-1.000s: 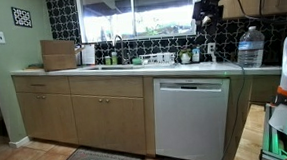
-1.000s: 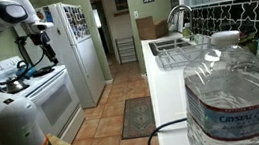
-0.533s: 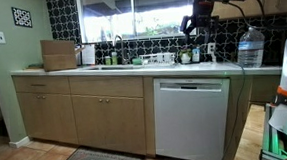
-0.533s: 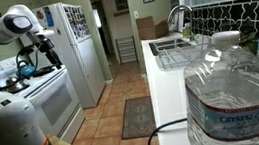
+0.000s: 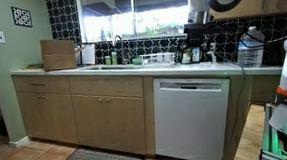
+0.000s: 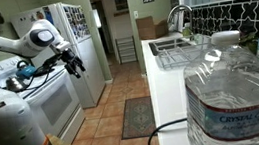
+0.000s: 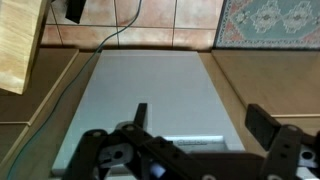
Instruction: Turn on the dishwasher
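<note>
Dishwasher [image 5: 192, 119]: flat white panel, prob. smooth

Daylight comes in through the window [image 5: 139, 12] above the counter [image 5: 83, 70], and in an exterior view you see its panes washed out to near white. The cabinets [image 5: 80, 114] below lie in soft, even light. The white dishwasher [image 5: 191, 117] front shows no glare. In an exterior view the water bottle [image 6: 236, 99] close to the lens is fairly sharp and carries bright highlights. Your wrist view is only slightly soft, and the gripper [image 7: 200, 112] is a dark, clear-edged shape at its lower edge.
</note>
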{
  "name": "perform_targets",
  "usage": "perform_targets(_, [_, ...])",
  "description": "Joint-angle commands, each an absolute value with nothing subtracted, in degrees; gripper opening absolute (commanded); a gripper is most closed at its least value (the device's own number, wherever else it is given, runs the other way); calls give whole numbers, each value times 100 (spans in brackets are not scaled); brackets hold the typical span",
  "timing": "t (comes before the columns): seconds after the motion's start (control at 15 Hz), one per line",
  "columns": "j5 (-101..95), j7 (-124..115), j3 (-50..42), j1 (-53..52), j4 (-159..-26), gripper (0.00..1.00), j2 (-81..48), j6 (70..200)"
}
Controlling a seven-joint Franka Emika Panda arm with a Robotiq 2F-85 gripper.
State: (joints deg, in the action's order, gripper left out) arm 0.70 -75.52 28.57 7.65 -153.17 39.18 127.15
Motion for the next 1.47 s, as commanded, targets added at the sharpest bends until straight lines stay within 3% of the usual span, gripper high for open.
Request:
perform_targets(0.0, [-640,-8487,2773,1122,-15607,100,3540,13454])
perform_targets(0.53, [-2549,-9298,2478,1929,-15740,100,2449,14940])
perform_targets(0.87, [-4326,-10172,2960,3075,-15617,100,1875,15975])
perform_targets(1.4, [-4562,-10245,3022,3257,-15555,100,1880,16061])
